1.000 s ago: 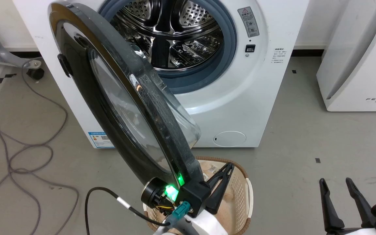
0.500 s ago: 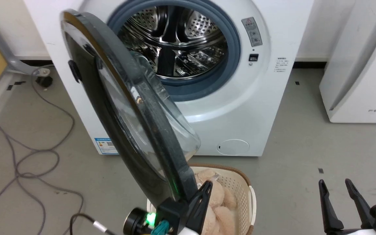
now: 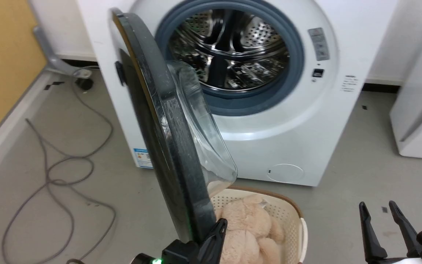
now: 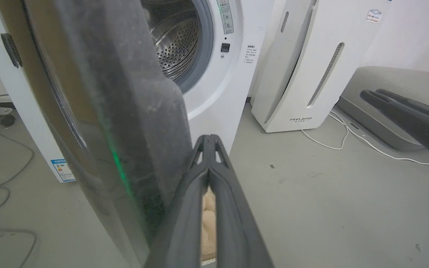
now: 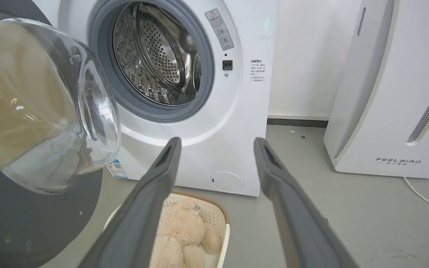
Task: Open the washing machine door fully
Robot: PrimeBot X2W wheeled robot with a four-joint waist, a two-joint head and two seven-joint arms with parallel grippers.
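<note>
In the head view the door (image 3: 167, 121) stands half open, edge-on, before the washer (image 3: 288, 121). The left wrist view shows the left tool (image 4: 209, 139) clenched empty beside its rim. In the right wrist view the right tool (image 5: 216, 143) is released, with a basket (image 5: 214, 217) below.

Head camera looks steeply down at the washing machine (image 3: 280, 146) at 12 o'clock; both low wrist cameras share its front, the left closest.

Looks like a test lab, not a home: bare grey floor (image 3: 343, 176) with tape marks (image 3: 364, 107), loose cables (image 3: 60, 172) at left, washing machine (image 3: 269, 139) beside an air purifier (image 5: 385, 93).
</note>
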